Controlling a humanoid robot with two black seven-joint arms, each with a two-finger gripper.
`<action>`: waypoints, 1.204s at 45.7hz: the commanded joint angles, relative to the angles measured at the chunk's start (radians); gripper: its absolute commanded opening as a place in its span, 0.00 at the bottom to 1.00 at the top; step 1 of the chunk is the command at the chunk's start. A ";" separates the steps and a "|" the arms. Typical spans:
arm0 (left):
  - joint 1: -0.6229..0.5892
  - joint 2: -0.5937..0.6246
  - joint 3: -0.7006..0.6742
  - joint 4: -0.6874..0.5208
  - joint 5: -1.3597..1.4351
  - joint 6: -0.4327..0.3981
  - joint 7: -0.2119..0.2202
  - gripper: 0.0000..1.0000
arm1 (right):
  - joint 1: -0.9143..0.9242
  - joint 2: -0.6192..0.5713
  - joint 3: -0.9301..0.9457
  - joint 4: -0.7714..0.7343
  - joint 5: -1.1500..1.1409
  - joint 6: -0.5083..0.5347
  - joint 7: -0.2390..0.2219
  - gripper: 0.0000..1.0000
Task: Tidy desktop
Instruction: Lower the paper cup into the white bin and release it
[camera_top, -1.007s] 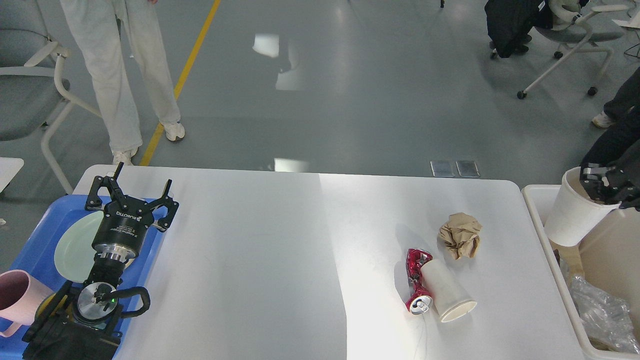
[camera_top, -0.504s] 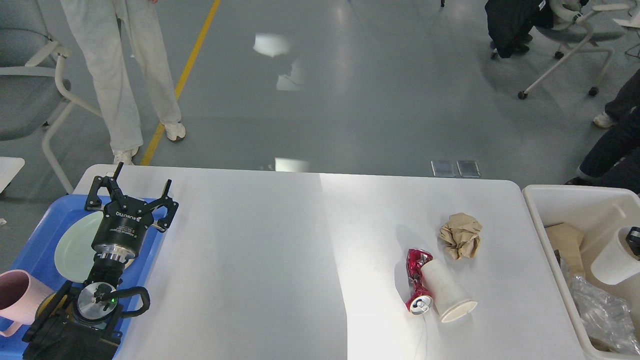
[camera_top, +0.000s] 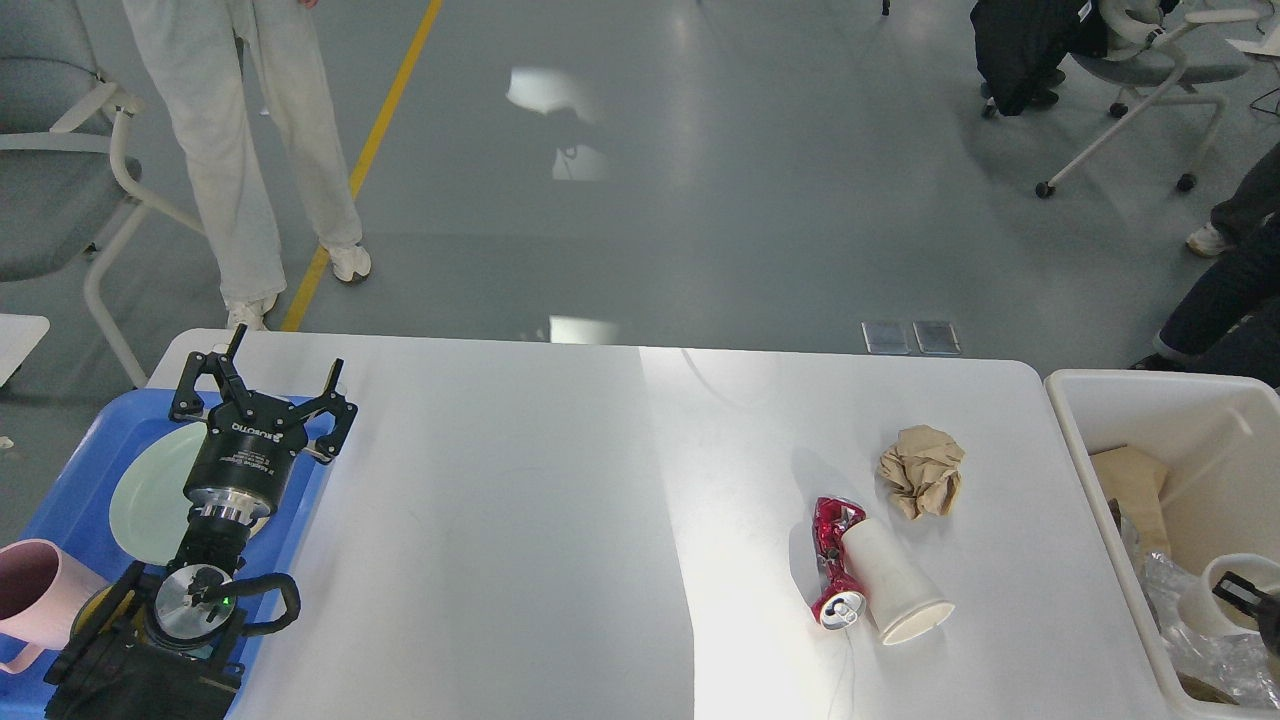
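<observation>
The white desktop (camera_top: 520, 520) carries a crushed red can (camera_top: 830, 560), a white paper cup (camera_top: 890, 585) lying on its side against the can, and a crumpled brown paper ball (camera_top: 922, 470), all right of the middle. My left gripper (camera_top: 270, 375) is open and empty above the right edge of the blue tray (camera_top: 75, 470). Only a dark bit of my right gripper (camera_top: 1245, 595) shows at the right edge, at the rim of a second white paper cup (camera_top: 1205, 605) down inside the white bin (camera_top: 1075, 400). Its fingers cannot be told apart.
The blue tray holds a pale green plate (camera_top: 150, 495) and a pink mug (camera_top: 35, 590). The bin also holds brown cardboard (camera_top: 1130, 480) and clear plastic (camera_top: 1200, 655). A person's legs (camera_top: 240, 150) stand beyond the table's far left corner, with chairs at both sides.
My right gripper has gone down with the second white paper cup, from above the bin's rim to deep inside the bin. My left arm has not moved.
</observation>
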 joint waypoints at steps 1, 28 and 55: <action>0.000 0.000 0.000 0.000 0.000 0.000 0.001 0.97 | -0.014 0.020 0.005 -0.004 -0.003 -0.040 -0.007 0.00; 0.000 0.000 0.000 0.000 0.000 0.000 0.001 0.97 | -0.010 0.012 0.009 0.009 0.001 -0.114 0.000 1.00; 0.000 0.000 0.000 -0.002 0.000 0.000 0.001 0.97 | 0.686 -0.241 -0.151 0.681 -0.463 0.113 -0.177 1.00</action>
